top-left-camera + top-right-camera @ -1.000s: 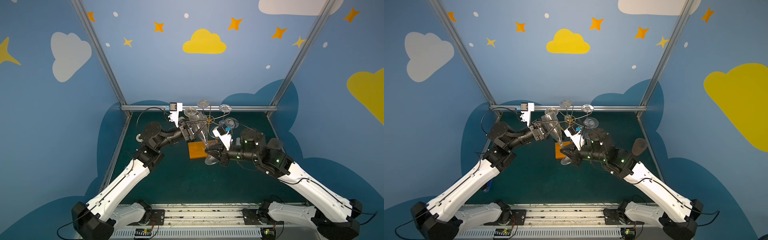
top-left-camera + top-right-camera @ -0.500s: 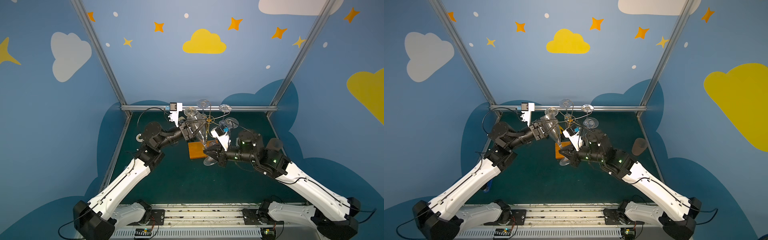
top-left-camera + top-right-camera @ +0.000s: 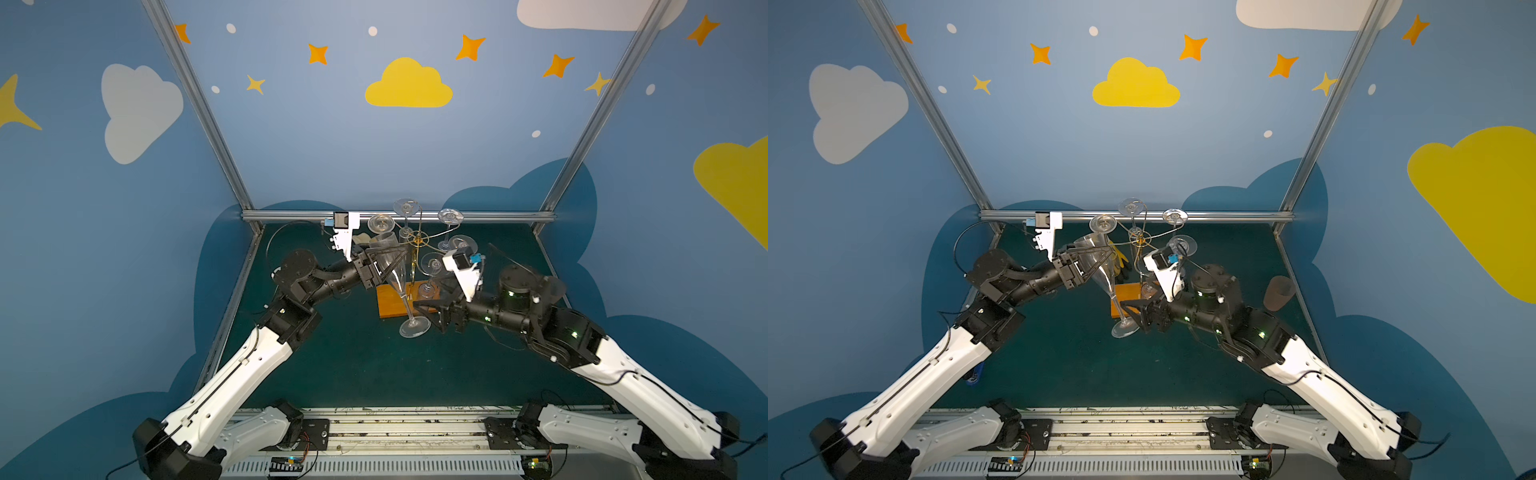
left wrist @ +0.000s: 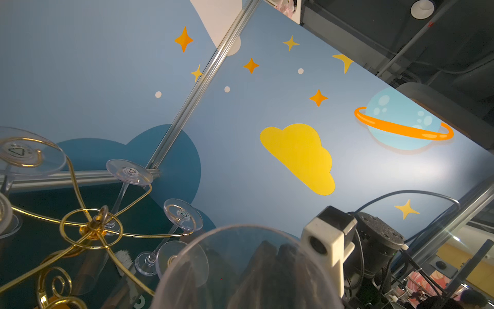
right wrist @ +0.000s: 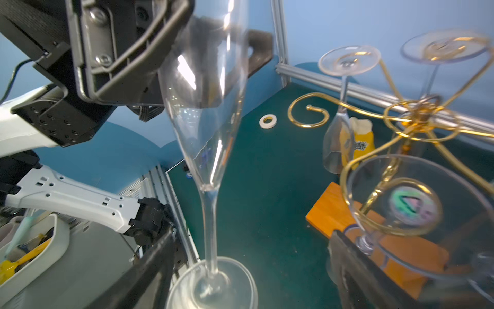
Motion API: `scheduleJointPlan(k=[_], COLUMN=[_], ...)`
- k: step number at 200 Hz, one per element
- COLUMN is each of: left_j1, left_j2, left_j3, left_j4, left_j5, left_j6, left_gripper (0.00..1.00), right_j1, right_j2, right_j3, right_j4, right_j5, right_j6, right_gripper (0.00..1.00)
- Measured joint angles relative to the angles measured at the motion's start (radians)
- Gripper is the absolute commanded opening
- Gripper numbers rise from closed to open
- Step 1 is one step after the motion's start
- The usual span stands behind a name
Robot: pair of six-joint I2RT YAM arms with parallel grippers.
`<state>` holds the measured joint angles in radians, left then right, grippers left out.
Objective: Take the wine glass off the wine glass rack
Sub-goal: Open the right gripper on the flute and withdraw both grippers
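Because the left gripper [image 3: 392, 259] is clamped only on the tapering bowl of the glass [image 3: 399, 286], the slick clear wall could slide out of its grip if the arm tips or jerks. The glass is off the rack [image 5: 421, 113] and upright, just in front of the orange wooden base [image 3: 388, 308]. Its round foot sits low beside the right gripper [image 3: 426, 319], whose jaws stand wide apart on either side of that foot and hold nothing. The foot is held clear of the green table [image 3: 353, 365]. A careless sweep of that open gripper could clip the thin stem or the foot and lever the glass loose. It is also close to a hung glass [image 5: 411, 206], whose flat foot merely sits in a curled loop of thin gold wire, so a nudge might shake it off. The rack looks light and springy, and the other glasses hang bowl-down from it.
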<state>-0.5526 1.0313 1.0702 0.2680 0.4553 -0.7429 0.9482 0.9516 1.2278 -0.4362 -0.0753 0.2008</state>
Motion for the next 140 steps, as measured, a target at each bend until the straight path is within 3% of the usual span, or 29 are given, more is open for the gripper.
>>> scheduleJointPlan(k=[58,140], left_j1=[0.0,0.0], left_j2=[-0.167,-0.358], left_j3=[-0.034,-0.166], left_j4=[-0.153,-0.32], left_j5=[-0.089,-0.303], left_j6=[0.177,0.357], left_gripper=[0.49,0.48], right_j1=[-0.003,-0.009], right_j2=[-0.206,-0.246], right_j3=[-0.076,-0.119], right_j4=[0.034,0.02], right_j5=[0.217,0.366], right_j6=[-0.047,-0.069], right_gripper=[0.89,0.89])
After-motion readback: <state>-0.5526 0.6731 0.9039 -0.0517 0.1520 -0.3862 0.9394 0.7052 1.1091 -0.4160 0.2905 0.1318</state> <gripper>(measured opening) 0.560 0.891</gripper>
